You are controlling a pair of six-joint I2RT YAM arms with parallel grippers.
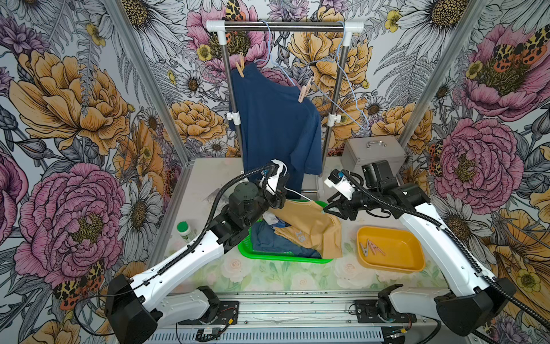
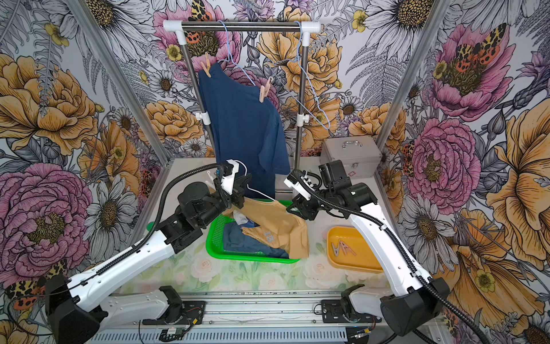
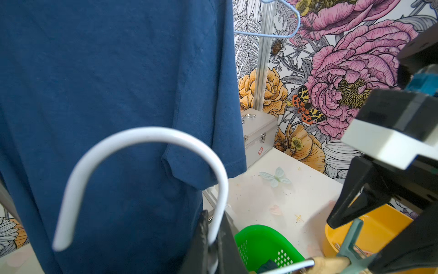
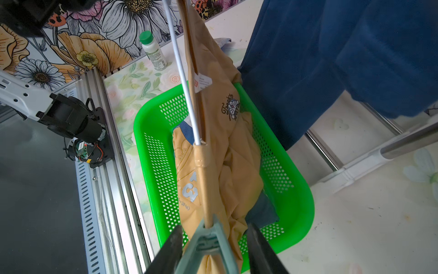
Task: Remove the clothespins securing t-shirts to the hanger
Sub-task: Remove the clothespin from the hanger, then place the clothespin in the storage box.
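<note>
You face walls (image 1: 74,104) papered with big pink and orange blooms, white daisies, grey ferns and spotted moths. Aluminium posts (image 1: 143,74) slant up at the back corners. Your table (image 1: 268,277) has a pale top, printed with faint roses and leaves at the front and plainer, scuffed white further back. A steel rack (image 1: 282,26) with white plastic joints stands at the back of it. Beside the rack's right leg you see a silver case (image 1: 372,155) with a handle on its lid. A white bottle (image 1: 185,230) with a green cap stands at the table's left edge. A metal rail (image 1: 297,309) runs along the front. The light is even and soft.
</note>
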